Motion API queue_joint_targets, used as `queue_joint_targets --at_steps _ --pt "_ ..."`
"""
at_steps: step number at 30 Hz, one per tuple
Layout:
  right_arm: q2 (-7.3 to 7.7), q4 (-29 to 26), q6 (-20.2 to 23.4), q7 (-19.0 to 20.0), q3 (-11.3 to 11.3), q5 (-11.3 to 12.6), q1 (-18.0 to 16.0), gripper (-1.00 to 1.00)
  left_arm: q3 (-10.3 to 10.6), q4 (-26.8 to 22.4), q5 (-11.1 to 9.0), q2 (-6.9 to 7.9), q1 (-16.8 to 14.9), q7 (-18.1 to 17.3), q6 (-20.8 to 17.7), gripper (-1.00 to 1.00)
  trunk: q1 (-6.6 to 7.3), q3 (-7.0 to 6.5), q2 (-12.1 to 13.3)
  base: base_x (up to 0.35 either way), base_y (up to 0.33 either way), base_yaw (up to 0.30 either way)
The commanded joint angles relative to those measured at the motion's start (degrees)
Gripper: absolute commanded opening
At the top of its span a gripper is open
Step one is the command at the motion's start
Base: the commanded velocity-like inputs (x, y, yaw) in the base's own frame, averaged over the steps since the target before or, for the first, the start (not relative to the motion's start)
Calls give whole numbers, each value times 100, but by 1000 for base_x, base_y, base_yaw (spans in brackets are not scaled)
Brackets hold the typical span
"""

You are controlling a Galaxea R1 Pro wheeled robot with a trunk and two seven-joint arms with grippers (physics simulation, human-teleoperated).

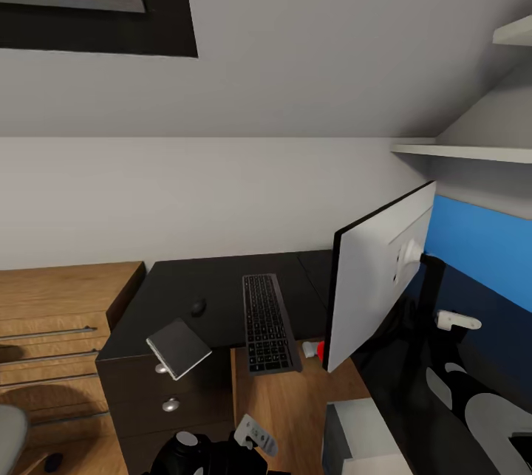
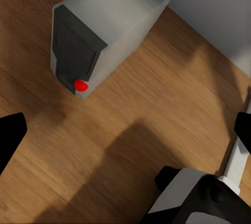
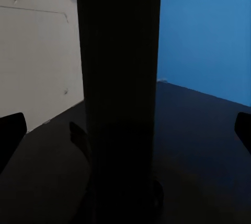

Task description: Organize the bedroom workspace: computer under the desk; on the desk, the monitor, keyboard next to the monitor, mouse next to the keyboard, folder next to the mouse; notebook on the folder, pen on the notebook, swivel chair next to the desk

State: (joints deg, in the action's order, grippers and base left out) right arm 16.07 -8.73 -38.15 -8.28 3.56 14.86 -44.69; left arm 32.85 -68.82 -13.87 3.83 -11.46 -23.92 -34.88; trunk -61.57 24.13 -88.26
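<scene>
The black desk [image 1: 222, 275] carries the keyboard [image 1: 270, 323], with the small black mouse [image 1: 198, 306] to its left. The grey notebook [image 1: 179, 347] hangs partly over the desk's front edge above the drawer unit [image 1: 166, 397]. At the right the monitor [image 1: 377, 275] stands on the desk with its pale back towards me. In the right wrist view its black stand [image 3: 120, 78] rises between the wide-apart fingertips of my right gripper [image 3: 125, 130], which is open. My left gripper [image 2: 125, 127] is open over the wood floor near the grey computer [image 2: 104, 25]. The folder and the pen are out of view.
A light-wood cabinet [image 1: 52, 327] adjoins the desk at the left. A grey edge of the swivel chair [image 1: 11, 431] shows at the lower left. A blue wall panel [image 1: 480, 246] and white shelves [image 1: 458, 152] lie behind the monitor. My base [image 2: 198, 198] is near the computer.
</scene>
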Motion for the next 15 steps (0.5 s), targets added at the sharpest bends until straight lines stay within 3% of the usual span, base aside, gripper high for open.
queue_joint_targets --at_steps 1,6,15 --pt "2 3 -12 -25 40 25 -5 100 6 -3 -38 0 -5 10 -37 100 -1 7 -4 146 -1 0" --pt "3 3 -12 -25 40 25 -5 100 6 13 -37 -12 -5 10 -37 100 -1 7 -4 156 0 0" --pt "8 3 -14 -25 42 25 -4 100 6 44 -37 -14 -5 10 -37 100 -1 7 -4 29 0 0"
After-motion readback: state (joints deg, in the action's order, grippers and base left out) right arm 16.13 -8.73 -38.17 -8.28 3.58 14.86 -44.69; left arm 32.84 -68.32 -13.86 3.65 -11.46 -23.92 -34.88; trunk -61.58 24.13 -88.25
